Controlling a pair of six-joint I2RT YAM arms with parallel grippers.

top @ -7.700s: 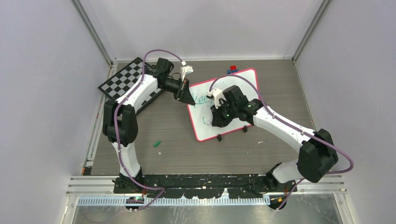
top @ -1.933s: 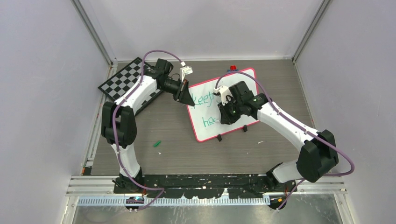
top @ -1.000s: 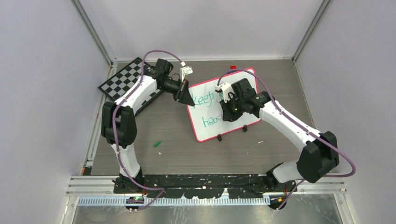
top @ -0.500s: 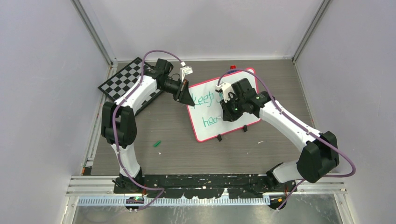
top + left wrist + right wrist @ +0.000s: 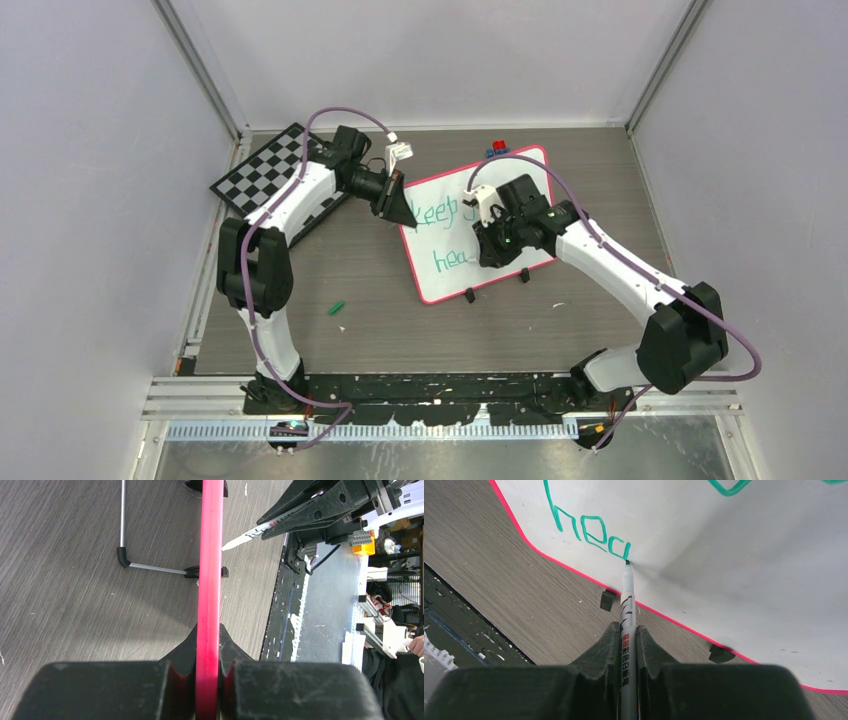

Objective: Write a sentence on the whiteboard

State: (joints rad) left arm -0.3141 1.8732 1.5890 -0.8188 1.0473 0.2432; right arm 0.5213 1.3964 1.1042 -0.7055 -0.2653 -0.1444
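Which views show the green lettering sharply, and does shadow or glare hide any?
Right wrist view: lettering crisp, no glare; a soft grey shadow lies on the whiteboard right of the marker tip. Top view: evenly lit, letters small, partly behind the right gripper. Left wrist view: board edge-on, no lettering.

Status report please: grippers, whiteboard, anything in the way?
Left gripper shut on whiteboard rim. Right gripper shut on marker, tip on board. Sentence unfinished, at "hea". Nothing in the way.
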